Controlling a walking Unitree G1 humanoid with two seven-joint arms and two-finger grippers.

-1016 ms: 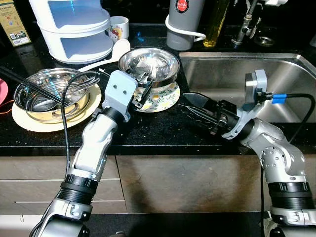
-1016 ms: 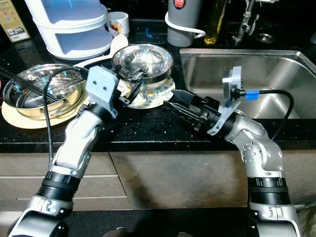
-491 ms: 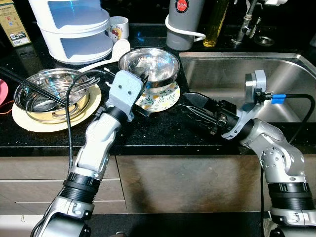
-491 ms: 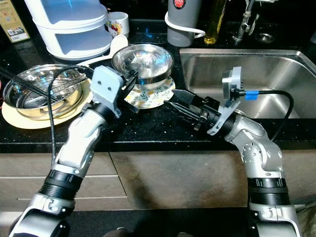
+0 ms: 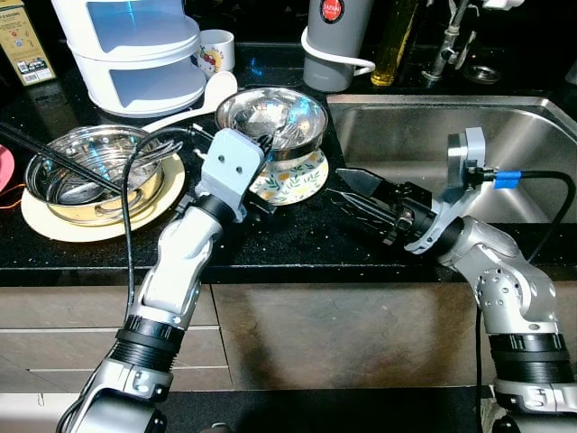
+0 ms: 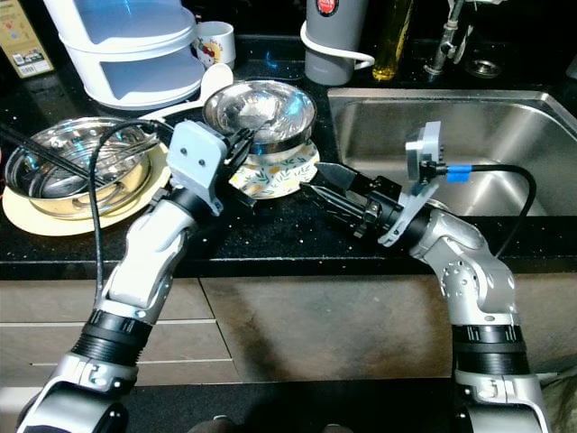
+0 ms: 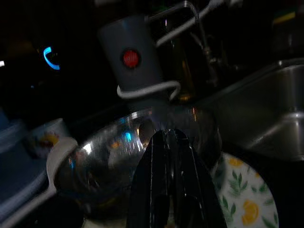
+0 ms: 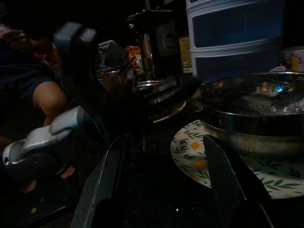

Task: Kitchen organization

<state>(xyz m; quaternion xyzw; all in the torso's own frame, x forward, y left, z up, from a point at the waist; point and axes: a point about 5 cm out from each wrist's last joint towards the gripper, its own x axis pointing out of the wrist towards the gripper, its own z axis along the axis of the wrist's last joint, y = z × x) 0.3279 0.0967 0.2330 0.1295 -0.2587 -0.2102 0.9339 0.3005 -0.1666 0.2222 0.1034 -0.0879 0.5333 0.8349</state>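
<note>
A steel bowl (image 5: 275, 115) sits on a floral plate (image 5: 296, 180) on the black counter, just left of the sink. My left gripper (image 5: 265, 146) is at the bowl's near rim. In the left wrist view its fingers (image 7: 164, 161) lie pressed together, shut, against the bowl (image 7: 104, 156); whether they pinch the rim is hidden. My right gripper (image 5: 343, 188) hovers low over the counter right of the plate, pointing at it. It stands open, with the plate (image 8: 190, 152) and bowl (image 8: 247, 104) ahead of its fingers and nothing between them.
At the left, a second steel bowl (image 5: 63, 167) holding utensils rests on a cream plate (image 5: 54, 221). Behind stand a white stacked container (image 5: 135, 54), a mug (image 5: 215, 50), a grey jug (image 5: 332, 41) and an oil bottle (image 5: 395, 41). The sink (image 5: 424, 135) lies to the right.
My left wrist has shifted slightly right and up along the bowl's near rim. The right arm, bowl and plate have stayed put.
</note>
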